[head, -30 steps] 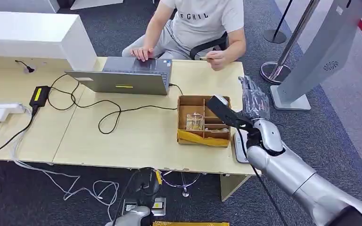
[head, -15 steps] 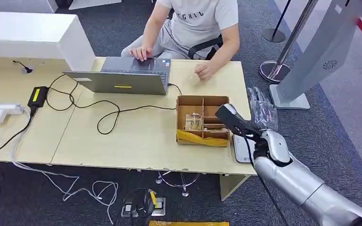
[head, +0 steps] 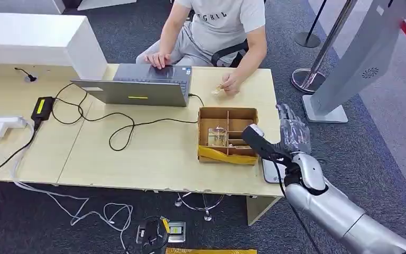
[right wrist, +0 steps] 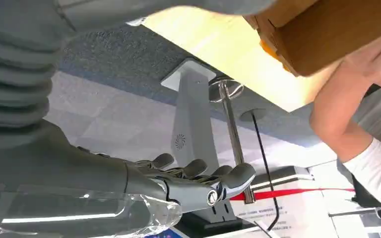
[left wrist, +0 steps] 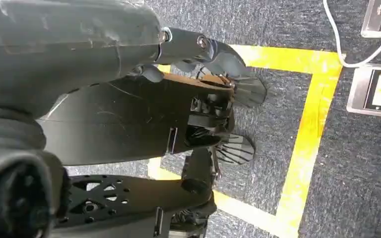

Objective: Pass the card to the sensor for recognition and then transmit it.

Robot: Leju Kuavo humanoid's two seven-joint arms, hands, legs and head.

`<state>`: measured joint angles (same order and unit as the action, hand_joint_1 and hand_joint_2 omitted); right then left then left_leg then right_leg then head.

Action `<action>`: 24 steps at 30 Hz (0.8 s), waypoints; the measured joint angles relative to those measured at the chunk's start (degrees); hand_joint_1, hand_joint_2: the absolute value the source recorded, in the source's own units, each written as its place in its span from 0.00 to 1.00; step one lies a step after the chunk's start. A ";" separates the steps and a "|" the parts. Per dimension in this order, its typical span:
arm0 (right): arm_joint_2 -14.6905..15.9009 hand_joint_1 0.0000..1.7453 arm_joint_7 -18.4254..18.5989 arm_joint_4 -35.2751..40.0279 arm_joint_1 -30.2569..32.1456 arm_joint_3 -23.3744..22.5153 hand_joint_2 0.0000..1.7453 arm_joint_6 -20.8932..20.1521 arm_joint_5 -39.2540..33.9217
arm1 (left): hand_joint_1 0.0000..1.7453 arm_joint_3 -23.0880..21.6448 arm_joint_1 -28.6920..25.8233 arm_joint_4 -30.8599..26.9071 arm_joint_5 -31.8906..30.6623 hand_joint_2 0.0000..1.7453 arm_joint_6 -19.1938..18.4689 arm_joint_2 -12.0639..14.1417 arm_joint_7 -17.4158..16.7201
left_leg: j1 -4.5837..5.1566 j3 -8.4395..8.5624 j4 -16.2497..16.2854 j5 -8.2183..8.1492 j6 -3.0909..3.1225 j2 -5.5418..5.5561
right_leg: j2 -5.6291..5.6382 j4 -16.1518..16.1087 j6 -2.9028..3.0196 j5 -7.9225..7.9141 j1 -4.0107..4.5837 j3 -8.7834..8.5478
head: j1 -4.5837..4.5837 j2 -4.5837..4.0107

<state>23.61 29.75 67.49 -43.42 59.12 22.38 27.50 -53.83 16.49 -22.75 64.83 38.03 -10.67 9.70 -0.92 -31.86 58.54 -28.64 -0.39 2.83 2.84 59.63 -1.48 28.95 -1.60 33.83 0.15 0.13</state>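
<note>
The silver right arm's plastic-wrapped hand [head: 293,128] drew back toward the desk's near edge. The seated person's hand [head: 231,82] lowered the small card [head: 218,90] onto the pale wooden desk [head: 137,153].

- The table [head: 137,153] is pale wood-coloured.
- The box [head: 227,135] is brown cardboard with a yellow strip along its near edge.
- The laptop [head: 137,91] is grey with a small yellow mark.
- The cables [head: 111,127] on the table are black.
- The carpet [head: 370,153] is dark grey-blue.
- The person's shirt [head: 224,24] is light grey with dark lettering.
- The right arm [head: 338,211] is silver.
- The floor line [left wrist: 310,124] is yellow.
</note>
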 joint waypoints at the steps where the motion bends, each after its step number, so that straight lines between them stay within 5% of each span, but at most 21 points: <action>1: 0.00 0.00 0.00 0.11 0.22 0.11 1.00 0.02 0.13 | 0.00 0.00 0.00 -0.09 0.02 0.00 0.02 0.04 0.37 | 0.00 0.00 0.00 0.00 0.00 -0.01 | 0.01 0.00 0.00 0.00 0.00 0.00 | 0.00 0.00; 7: 0.00 0.00 -0.37 0.33 1.56 0.13 1.00 0.04 0.37 | 0.00 0.04 -0.02 0.06 -0.79 0.00 0.33 0.18 5.79 | 0.00 0.00 0.00 0.00 0.00 0.00 | 0.00 0.00 0.00 0.00 0.00 0.00 | 0.02 0.00; 24: -1.00 0.00 -1.75 0.44 4.69 1.03 1.00 0.04 6.03 | 0.00 -0.07 -0.22 -0.42 -2.23 0.00 0.33 0.26 4.00 | 0.00 -0.02 -0.01 0.00 0.00 0.00 | 0.00 0.00 0.00 0.00 0.00 0.00 | 0.00 0.00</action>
<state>22.60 28.00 67.93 -38.73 60.15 22.43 33.53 -53.90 16.27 -23.17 62.60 38.36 -10.40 13.70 -0.92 -31.87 58.53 -28.64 -0.39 2.83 2.83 59.63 -1.48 28.95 -1.60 33.83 0.15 0.13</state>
